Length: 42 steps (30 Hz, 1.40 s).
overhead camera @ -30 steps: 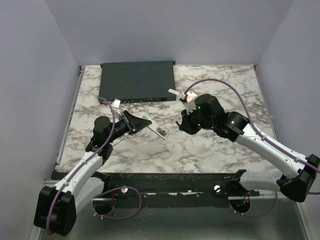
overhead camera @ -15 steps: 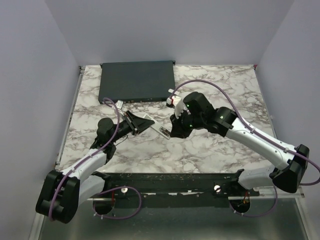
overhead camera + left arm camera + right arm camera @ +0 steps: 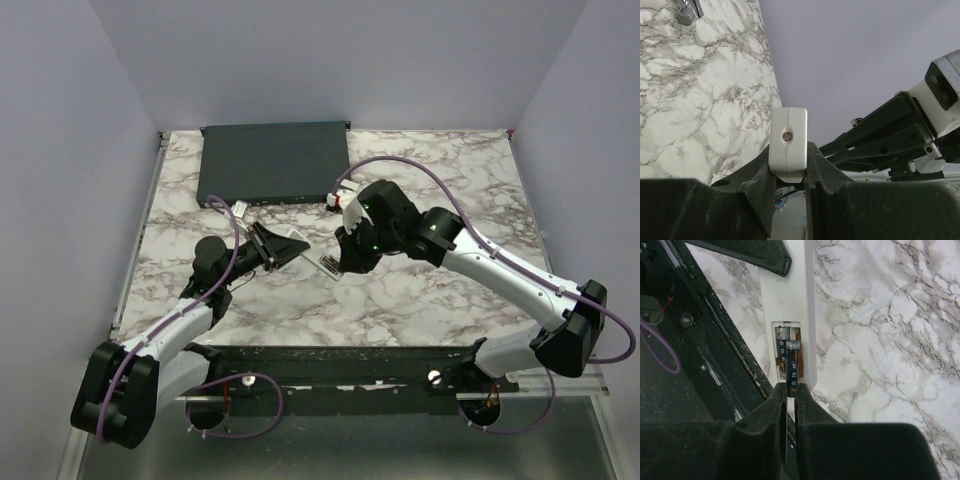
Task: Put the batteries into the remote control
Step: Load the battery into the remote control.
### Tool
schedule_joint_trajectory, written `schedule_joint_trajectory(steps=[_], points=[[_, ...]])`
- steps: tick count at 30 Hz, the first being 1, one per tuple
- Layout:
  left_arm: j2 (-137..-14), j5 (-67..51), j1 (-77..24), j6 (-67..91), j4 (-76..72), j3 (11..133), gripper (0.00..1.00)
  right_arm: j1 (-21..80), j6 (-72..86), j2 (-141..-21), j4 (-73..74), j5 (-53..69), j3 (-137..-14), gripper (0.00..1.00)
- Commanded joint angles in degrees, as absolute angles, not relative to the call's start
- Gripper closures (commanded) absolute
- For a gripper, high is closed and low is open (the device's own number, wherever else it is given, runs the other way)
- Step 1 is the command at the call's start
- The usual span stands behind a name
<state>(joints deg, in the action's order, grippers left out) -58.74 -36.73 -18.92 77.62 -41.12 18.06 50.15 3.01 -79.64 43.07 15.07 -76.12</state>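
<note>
The white remote control (image 3: 305,252) is held in the air above the table's middle, back up, its battery bay (image 3: 788,354) open. My left gripper (image 3: 272,245) is shut on its end, which shows white between the jaws in the left wrist view (image 3: 788,142). My right gripper (image 3: 340,262) is over the bay end, shut on a dark battery (image 3: 792,365) with a reddish tint, held end-on over the bay. A second battery (image 3: 783,342) lies in the bay beside it. In the right wrist view the right gripper (image 3: 790,392) pinches the battery's near end.
A large flat dark-grey box (image 3: 275,162) lies at the back left. A small white and red part (image 3: 345,193) sits just behind the right wrist. A black rail (image 3: 340,362) runs along the near table edge.
My right gripper has moved left and forward from near the box's corner to the remote's open bay. My left gripper has shifted slightly, still holding the remote.
</note>
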Motion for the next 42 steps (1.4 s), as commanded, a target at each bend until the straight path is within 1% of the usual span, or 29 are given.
schedule_joint_trajectory(steps=[1,10,34,40,42], points=[[-57.66,-37.92,-19.34,77.85,-44.47,17.67,1.00,50.54,3.23,-81.26,45.26,13.08,-78.31,0.99],[-58.09,-37.88,-19.42,77.95,-44.74,17.58,1.00,50.53,5.01,-82.33,44.90,12.01,-78.68,0.99],[-57.83,-36.40,-19.43,75.52,-41.13,18.45,1.00,50.52,4.79,-84.62,50.14,17.22,-80.16,0.99],[-57.65,-36.38,-19.43,75.50,-41.04,18.37,1.00,50.54,5.87,-84.85,50.29,15.40,-80.54,0.99],[-57.55,-36.45,-19.42,75.50,-40.98,18.37,1.00,50.54,6.38,-85.26,50.40,14.88,-80.91,0.98]])
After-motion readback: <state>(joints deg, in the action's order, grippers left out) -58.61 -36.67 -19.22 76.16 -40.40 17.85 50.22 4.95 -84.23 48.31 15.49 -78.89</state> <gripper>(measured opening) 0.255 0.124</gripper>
